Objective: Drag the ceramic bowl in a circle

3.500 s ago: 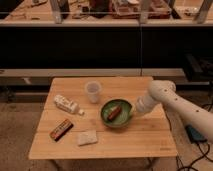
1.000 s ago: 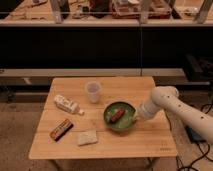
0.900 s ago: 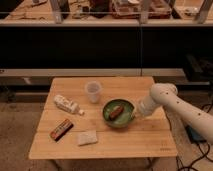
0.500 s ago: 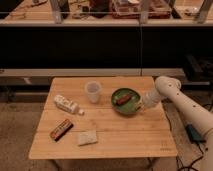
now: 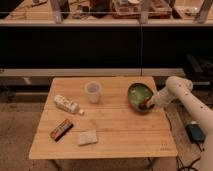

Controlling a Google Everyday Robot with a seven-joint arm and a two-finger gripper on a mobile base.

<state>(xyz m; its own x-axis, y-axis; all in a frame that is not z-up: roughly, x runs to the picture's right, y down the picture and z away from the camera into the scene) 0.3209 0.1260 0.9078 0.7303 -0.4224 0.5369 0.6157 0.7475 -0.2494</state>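
The ceramic bowl (image 5: 139,95), round and dark green, sits near the back right of the wooden table (image 5: 125,135). It looks tipped a little toward the camera. A small brown item (image 5: 145,104) lies at its lower right side. My gripper (image 5: 150,103) reaches in from the right on the white arm (image 5: 180,95) and is shut on the bowl's right rim. The fingertips are partly hidden by the bowl's edge.
A translucent plastic cup (image 5: 93,91) stands left of the bowl. A white bottle (image 5: 67,104) lies at the left, with a brown snack bar (image 5: 60,129) and a pale packet (image 5: 87,137) toward the front left. A dark shelf unit runs behind the table.
The bowl has travelled with my gripper from the table's middle right toward the back right edge. The arm has drawn back with it. The other objects have stayed put.
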